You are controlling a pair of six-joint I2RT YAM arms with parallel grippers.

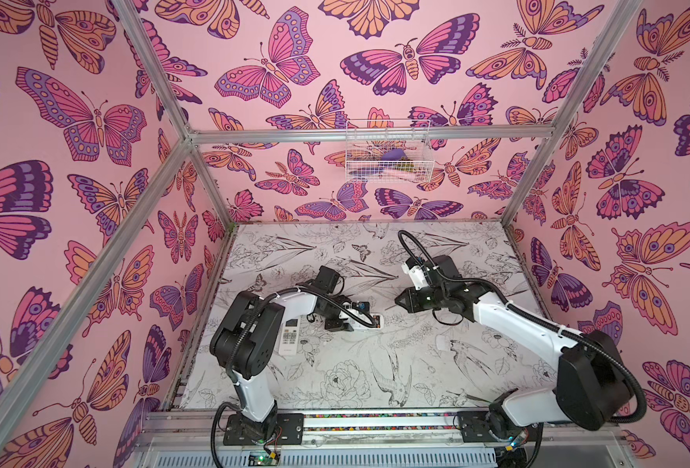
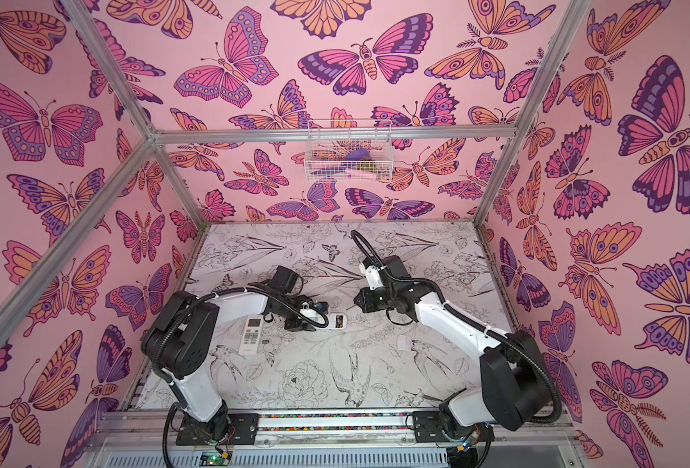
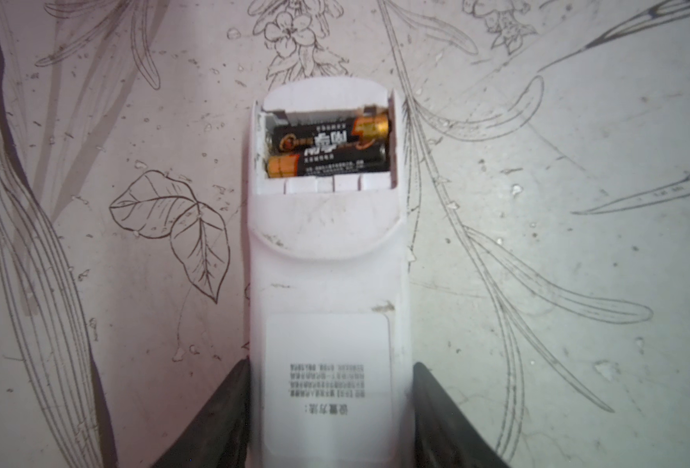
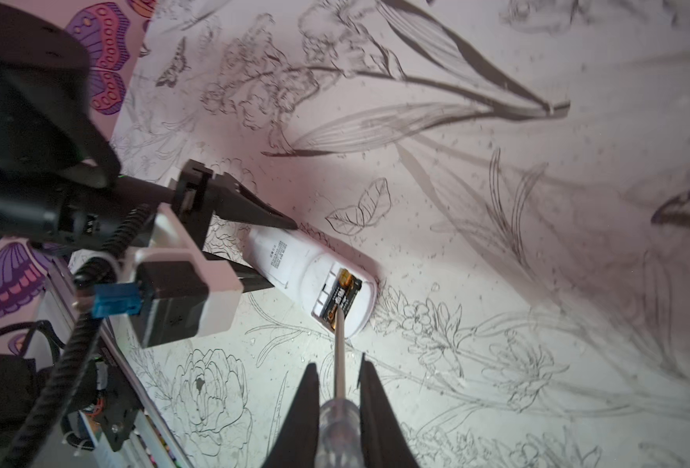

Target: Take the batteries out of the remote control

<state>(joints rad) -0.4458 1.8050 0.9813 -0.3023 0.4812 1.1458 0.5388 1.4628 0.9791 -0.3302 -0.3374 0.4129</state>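
White remote (image 3: 327, 283) lies back-up on table (image 3: 538, 283), lid off. Two black-and-gold batteries (image 3: 329, 148) sit side by side inside its open end. Left gripper (image 3: 331, 364) pinches remote sides. Right gripper (image 4: 338, 360) squeezes screwdriver (image 4: 340, 421) handle, tip at batteries.

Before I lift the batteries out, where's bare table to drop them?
Bare: front middle of the table, between the arm bases, and the far strip behind both arms. Crowded: the centre, where the left tool grips the open remote and the right tool holds a screwdriver at the batteries. A second remote lies left, a small white piece right.
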